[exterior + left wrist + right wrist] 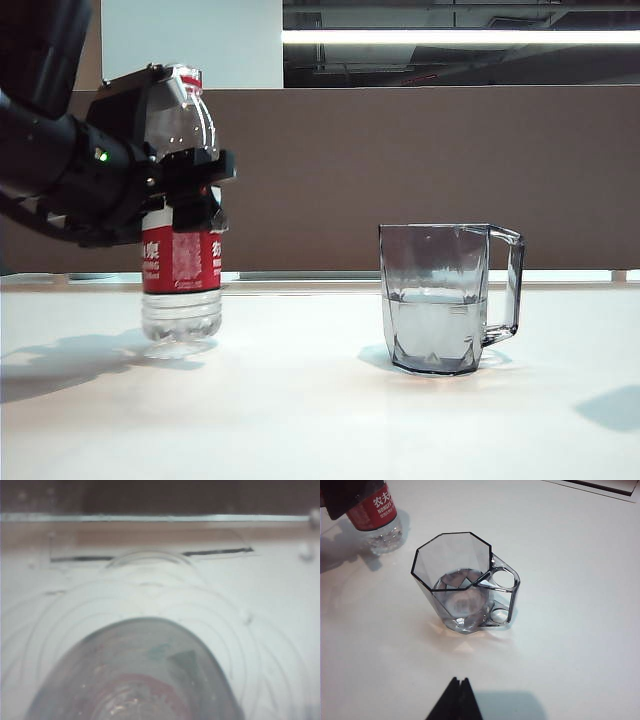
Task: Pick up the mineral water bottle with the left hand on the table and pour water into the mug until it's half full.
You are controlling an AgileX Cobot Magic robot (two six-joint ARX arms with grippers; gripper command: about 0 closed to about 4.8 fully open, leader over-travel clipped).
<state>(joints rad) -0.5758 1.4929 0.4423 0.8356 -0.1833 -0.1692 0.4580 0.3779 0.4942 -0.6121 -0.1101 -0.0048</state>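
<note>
- I see the left tool [190, 175] at the left of the exterior view, clamped on the water bottle [181, 262] just above its red and white label; black fingers [205, 168] wrap the shoulder of the bottle.
- Bottle upright. Its base sits at or just over the bench [300, 420]; I cannot tell from this view whether it touches. A soft shadow lies directly beneath it.
- No cap visible on the neck; red neck ring [188, 76] shows at the top. The lower ribbed part looks clear, and I cannot judge how much water is left inside.
- Green light [101, 155] lit on the left arm, behind the wrist.
- Left wrist view: blurred close look down the bottle [135, 675], with the white bench [280, 605] beyond it. Little else readable.
- Mug [447, 298] stands upright on the bench, well apart from the bottle, to its right in the exterior view, handle [505, 285] pointing away from the bottle.
- Water [435, 330] in the mug reaches roughly half its height.
- Right wrist view looks down on the mug [462, 582] from above, bottle [375, 512] beyond it. Right tool [456, 702] shows only as a dark tip at the frame edge, hanging above the bare bench [580, 645], holding nothing; it is closed.
</note>
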